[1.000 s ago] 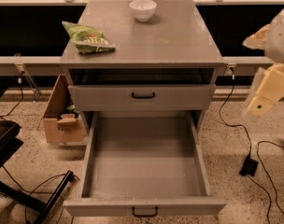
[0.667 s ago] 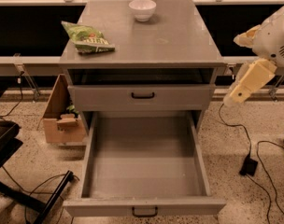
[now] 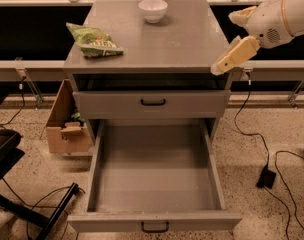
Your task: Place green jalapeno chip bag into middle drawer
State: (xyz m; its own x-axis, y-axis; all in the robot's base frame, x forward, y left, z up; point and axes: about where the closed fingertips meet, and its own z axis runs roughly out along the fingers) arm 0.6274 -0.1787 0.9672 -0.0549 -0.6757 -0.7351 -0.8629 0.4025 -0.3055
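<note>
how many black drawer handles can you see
2: one on the shut upper drawer, one on the open middle drawer. The gripper hovers at the right edge of the cabinet top.

Foil bag (image 3: 94,40); matt metal drawer (image 3: 154,169); smooth plastic claw (image 3: 221,65) beside cabinet (image 3: 182,39)

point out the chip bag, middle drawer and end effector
green jalapeno chip bag (image 3: 94,40): camera view, bag's middle
middle drawer (image 3: 154,176): camera view, bare floor
end effector (image 3: 221,66): camera view, tip, right of cabinet top (image 3: 182,44)
</note>
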